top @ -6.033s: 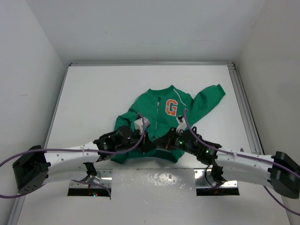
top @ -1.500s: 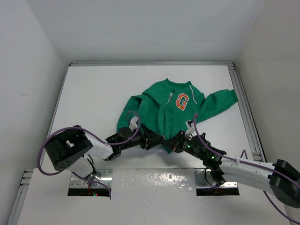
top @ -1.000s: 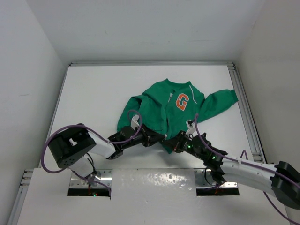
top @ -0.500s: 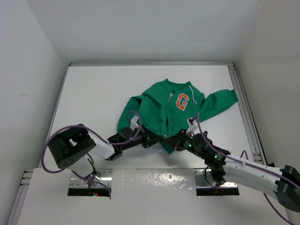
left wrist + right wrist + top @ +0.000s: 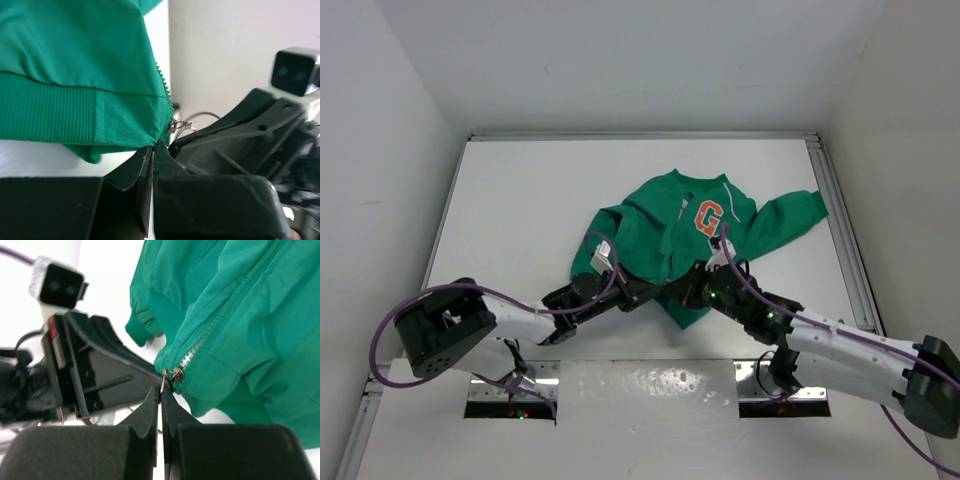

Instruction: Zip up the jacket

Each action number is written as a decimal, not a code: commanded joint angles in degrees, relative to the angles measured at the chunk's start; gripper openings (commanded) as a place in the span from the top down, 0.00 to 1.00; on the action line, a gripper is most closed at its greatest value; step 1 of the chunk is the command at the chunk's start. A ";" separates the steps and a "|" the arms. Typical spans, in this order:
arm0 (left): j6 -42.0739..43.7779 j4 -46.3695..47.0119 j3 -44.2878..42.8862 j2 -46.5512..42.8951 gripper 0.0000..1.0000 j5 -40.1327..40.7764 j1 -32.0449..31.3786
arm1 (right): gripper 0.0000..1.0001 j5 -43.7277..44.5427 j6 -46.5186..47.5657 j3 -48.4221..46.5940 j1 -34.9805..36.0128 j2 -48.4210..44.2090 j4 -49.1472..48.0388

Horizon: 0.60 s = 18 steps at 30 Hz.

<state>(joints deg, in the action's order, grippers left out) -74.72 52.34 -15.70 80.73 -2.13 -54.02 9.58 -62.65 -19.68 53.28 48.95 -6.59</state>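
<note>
On the white surface (image 5: 520, 200), the green jacket (image 5: 660, 235) lies chest-up, slightly right of centre, its orange "G" showing. At its near hem the two arms meet: the left hand (image 5: 154, 150) is clamped on the hem corner beside the zip, the right hand (image 5: 161, 390) pinched tight on the small metal zipper pull (image 5: 175, 374)

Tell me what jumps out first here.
The bright-green fabric jacket with its orange-and-white G lies on the white table. Both grippers meet at its near hem: the left gripper pinches the hem corner, the right gripper is shut on the small metal zipper pull.
</note>
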 commanded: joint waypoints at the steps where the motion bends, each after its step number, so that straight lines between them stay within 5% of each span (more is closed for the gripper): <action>1: 7.83 -10.49 1.38 -2.85 1.00 5.81 -1.88 | 1.00 4.21 0.43 -6.23 -0.89 2.80 -4.92; 18: 12.67 -10.94 6.12 -5.49 1.00 11.18 -5.30 | 1.00 8.34 -16.01 -4.31 -7.31 10.46 -21.01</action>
<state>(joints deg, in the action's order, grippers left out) -64.66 46.57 -12.56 75.20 9.30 -57.43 11.75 -74.52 -22.13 47.66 59.77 -14.57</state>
